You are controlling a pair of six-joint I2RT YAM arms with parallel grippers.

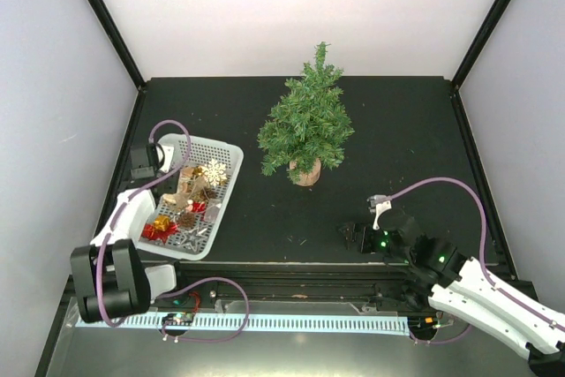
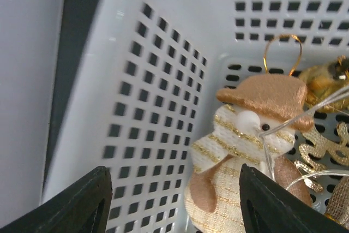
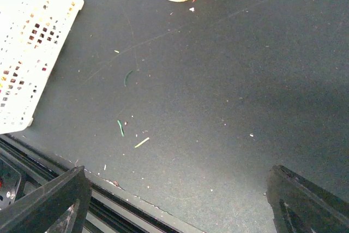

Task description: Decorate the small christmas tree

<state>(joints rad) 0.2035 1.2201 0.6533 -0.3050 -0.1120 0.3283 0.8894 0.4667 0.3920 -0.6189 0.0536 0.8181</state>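
Top view: the small christmas tree, bushy dark green on a wood slice, stands upright mid-frame; the left gripper sits inside the basket at left.
Left wrist: jaws spread beside a snowman.
Right wrist: the right gripper is spread wide; tree base at top edge.

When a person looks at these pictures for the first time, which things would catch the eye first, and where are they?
The small christmas tree stands upright near the middle of the black table, with no ornament visible on it. Left of it, a white perforated basket holds ornaments. The left gripper, jaws open, faces a plush snowman with a tan hat inside the basket.
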